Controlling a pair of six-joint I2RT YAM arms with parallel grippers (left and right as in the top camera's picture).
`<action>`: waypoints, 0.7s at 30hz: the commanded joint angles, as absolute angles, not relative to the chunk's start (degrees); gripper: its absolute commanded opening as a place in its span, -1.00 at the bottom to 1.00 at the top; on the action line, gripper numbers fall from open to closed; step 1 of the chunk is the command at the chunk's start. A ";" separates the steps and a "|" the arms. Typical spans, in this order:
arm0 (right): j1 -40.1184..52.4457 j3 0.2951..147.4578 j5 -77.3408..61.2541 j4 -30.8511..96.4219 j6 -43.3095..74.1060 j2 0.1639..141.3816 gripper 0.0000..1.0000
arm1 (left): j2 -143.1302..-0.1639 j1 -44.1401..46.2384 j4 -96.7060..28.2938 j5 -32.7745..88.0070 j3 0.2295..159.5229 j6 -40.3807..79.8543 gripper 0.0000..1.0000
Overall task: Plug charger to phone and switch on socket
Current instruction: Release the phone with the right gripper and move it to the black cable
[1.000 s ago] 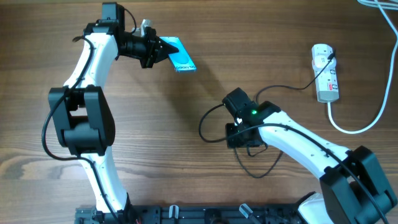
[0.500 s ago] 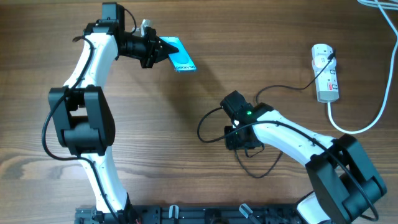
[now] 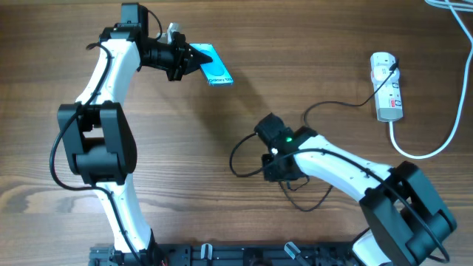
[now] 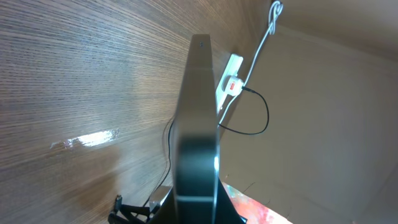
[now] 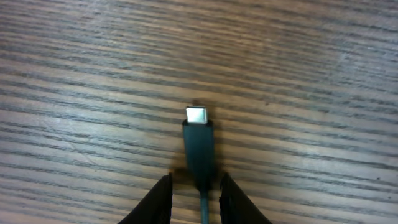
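Note:
The phone (image 3: 213, 67) has a cyan screen and is held off the table in my left gripper (image 3: 191, 58), which is shut on it. In the left wrist view the phone (image 4: 198, 124) shows edge-on as a dark slab. The charger is a thin black cable (image 3: 240, 157) looping on the table. Its small plug tip (image 5: 199, 143) sticks out between the fingers of my right gripper (image 5: 196, 186), which is still part open around it just above the wood. The gripper itself (image 3: 275, 161) is at the table's middle. The white socket (image 3: 387, 87) lies far right with the black plug in it.
The socket's thick white cable (image 3: 436, 148) curves along the right edge of the table. More slack of the black cable (image 3: 310, 199) lies under the right arm. The arm bases stand along the front edge.
My right gripper has moved a little left and toward the front, and the cable loop has shifted left with it. The left arm and the phone have not moved.

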State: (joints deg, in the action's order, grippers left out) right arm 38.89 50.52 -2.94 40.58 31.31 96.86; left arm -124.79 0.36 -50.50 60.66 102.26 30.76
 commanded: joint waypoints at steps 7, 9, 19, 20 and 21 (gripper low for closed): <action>40.01 50.00 2.79 40.51 34.59 98.17 -0.53 | -122.56 0.25 -50.33 61.87 102.43 30.33 -0.92; 40.01 50.00 2.79 40.53 34.54 98.17 -0.56 | -122.56 0.25 -50.33 61.89 102.43 30.35 -0.92; 40.01 50.00 0.80 40.73 34.50 98.17 -0.66 | -122.56 0.25 -50.35 62.06 102.43 30.52 -0.92; 40.03 50.00 0.38 40.77 34.50 98.17 -0.65 | -122.56 0.25 -50.35 62.06 102.43 30.52 -0.92; 40.03 50.00 0.34 40.93 34.50 98.17 -0.63 | -122.56 0.25 -50.33 62.06 102.43 30.52 -0.92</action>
State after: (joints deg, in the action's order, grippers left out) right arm 39.88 50.52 1.32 40.64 33.63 96.92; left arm -124.79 0.36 -50.50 60.66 102.26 30.76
